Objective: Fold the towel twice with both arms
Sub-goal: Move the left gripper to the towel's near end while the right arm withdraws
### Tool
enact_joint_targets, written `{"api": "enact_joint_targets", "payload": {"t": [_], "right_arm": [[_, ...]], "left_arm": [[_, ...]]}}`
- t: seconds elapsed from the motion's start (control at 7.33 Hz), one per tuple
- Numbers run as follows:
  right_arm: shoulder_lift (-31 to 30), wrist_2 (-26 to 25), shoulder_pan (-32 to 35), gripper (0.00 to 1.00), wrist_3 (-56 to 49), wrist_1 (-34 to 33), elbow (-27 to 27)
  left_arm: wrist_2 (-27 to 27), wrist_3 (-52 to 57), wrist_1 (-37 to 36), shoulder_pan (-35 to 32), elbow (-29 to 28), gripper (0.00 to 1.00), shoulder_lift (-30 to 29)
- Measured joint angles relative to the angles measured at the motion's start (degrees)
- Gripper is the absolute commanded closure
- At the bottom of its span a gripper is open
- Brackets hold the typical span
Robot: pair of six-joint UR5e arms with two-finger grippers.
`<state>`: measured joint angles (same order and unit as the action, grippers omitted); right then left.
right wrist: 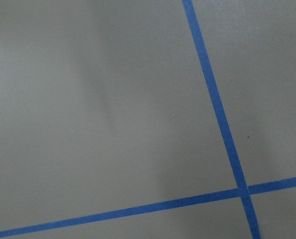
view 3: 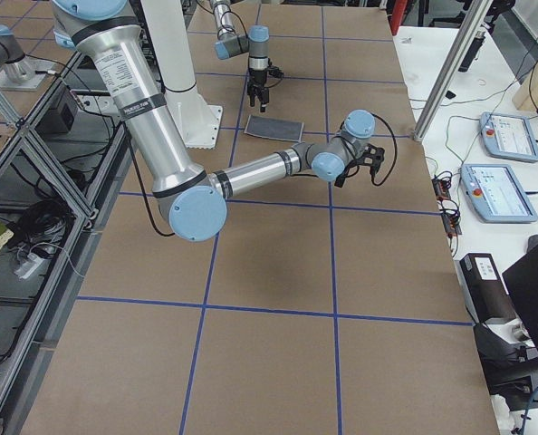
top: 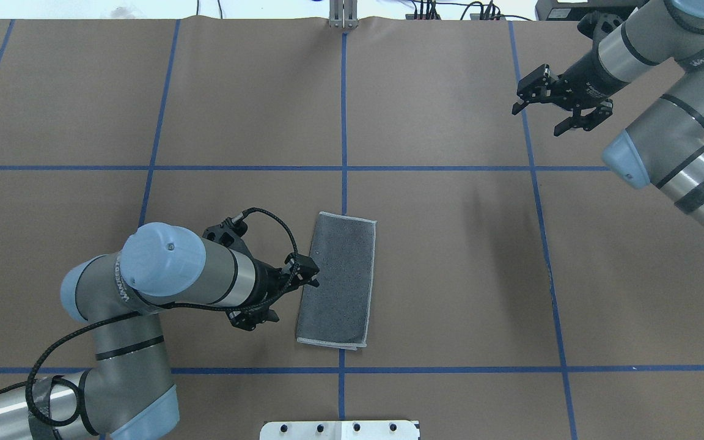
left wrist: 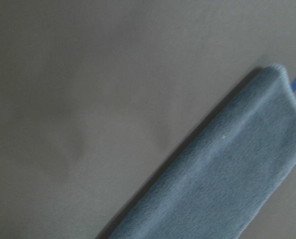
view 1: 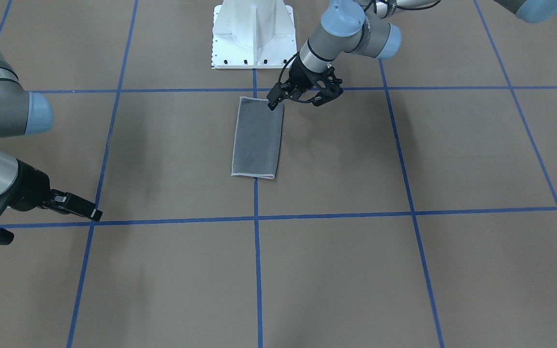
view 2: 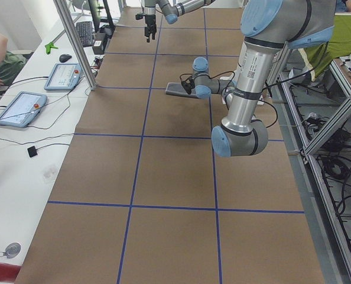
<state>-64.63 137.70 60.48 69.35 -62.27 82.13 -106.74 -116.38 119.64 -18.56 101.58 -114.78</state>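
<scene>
Overhead exterior shows the towel (top: 340,281) laid flat as a narrow strip, dark grey face up, toward the middle of the robot-side edge of the table (top: 450,275). One fold is judged done and the second not yet made.

The left gripper (top: 283,293) is seen spread open at the towel's long left edge. One finger (top: 306,270) is placed over that edge near the robot-side corner, and the other is held off the cloth over bare table. The right gripper (top: 536,122) is also seen open, with nothing held, well apart from the towel near the far right corner of the table.

Several faults could be expected from here:

- **One layer caught:** if the left jaws are shut too shallowly, only the upper layer might be taken and the first fold peeled open.
- **Towel pushed:** if the finger is pressed down or dragged, the towel might be shoved sideways and bunched.
- **One-sided lift:** should the lift be made before the other corner is taken by the right gripper, the strip could be twisted and the edges laid unevenly.
</scene>
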Motion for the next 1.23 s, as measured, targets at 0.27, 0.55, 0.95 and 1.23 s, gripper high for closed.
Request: {"api": "enact_joint_targets", "payload": {"t": [0.27, 0.55, 0.95, 1.23], "right_arm": [[-0.1, 0.0, 0.0, 0.00, 0.0, 0.1, 0.0], [-0.1, 0.1, 0.0, 0.00, 0.0, 0.1, 0.0], [-0.2, 0.0, 0.0, 0.00, 0.0, 0.1, 0.0], [-0.2, 0.1, 0.0, 0.00, 0.0, 0.1, 0.0]], "left_arm": [[0.8, 0.0, 0.0, 1.3, -0.7, 0.13, -0.2], [1.1, 0.2, 0.0, 1.8, -1.8, 0.21, -0.4], [3.3, 0.1, 0.2, 2.9, -2.9, 0.47, -0.9], [3.6, 0.0, 0.2, 3.0, -3.0, 0.68, -1.1]]}}
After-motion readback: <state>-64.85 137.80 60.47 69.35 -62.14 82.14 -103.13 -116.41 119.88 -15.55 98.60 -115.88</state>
